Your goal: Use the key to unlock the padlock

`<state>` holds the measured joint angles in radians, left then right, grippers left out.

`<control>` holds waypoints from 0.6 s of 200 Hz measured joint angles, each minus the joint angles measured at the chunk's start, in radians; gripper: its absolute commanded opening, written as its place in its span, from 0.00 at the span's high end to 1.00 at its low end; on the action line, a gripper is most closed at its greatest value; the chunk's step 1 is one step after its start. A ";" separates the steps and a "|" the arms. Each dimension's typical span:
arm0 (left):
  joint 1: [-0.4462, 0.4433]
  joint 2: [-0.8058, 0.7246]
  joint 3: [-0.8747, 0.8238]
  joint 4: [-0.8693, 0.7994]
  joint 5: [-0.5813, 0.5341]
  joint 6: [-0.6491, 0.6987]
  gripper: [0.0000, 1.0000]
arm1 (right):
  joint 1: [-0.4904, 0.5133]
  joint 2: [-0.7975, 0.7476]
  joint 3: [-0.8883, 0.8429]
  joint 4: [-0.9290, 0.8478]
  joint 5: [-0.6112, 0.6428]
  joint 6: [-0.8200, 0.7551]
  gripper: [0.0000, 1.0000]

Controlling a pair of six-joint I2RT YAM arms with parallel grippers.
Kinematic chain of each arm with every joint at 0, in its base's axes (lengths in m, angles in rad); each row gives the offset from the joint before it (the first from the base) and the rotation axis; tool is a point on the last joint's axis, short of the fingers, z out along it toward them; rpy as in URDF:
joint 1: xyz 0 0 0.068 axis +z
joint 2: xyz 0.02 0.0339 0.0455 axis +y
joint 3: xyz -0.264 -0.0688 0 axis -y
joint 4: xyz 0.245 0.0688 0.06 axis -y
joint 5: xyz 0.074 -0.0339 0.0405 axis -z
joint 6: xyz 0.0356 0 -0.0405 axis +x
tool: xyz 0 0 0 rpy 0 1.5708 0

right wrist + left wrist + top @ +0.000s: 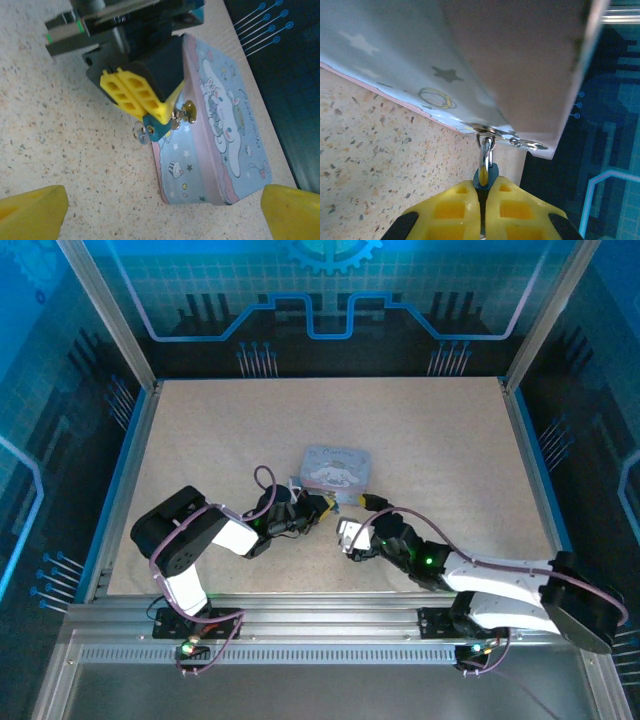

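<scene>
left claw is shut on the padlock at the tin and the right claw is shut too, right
Not quite: the right claw is open, its fingers wide apart in the right wrist view. The left claw is shut on the padlock.

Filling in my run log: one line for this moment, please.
left gripper: shut on padlock at tin latch | right gripper: open, facing padlock

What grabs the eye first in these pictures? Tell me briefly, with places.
The cartoon-lidded tin sits mid-table. At its near edge, the left gripper is shut on the small padlock, which hangs from the tin's clasp. The right gripper hovers open close by, on the side nearer the arm bases.
</scene>
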<state>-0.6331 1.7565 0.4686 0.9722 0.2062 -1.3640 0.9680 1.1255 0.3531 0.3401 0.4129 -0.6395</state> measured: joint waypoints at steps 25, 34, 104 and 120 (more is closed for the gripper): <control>-0.005 0.000 0.000 0.000 0.000 -0.008 1.00 | 0.003 0.077 0.027 0.020 0.012 -0.017 0.03; -0.007 0.000 0.000 0.000 0.000 -0.014 1.00 | 0.003 0.105 0.038 0.033 0.015 -0.022 0.04; -0.007 -0.005 0.000 0.000 0.000 -0.034 1.00 | 0.002 0.282 0.101 0.104 0.020 -0.052 0.35; -0.007 -0.011 0.000 0.000 0.000 -0.040 1.00 | 0.000 0.305 0.108 0.110 0.017 -0.054 0.44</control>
<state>-0.6399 1.7451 0.4683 0.9722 0.2062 -1.4040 0.9684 1.4307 0.4606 0.4503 0.4301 -0.6933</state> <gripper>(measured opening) 0.082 0.611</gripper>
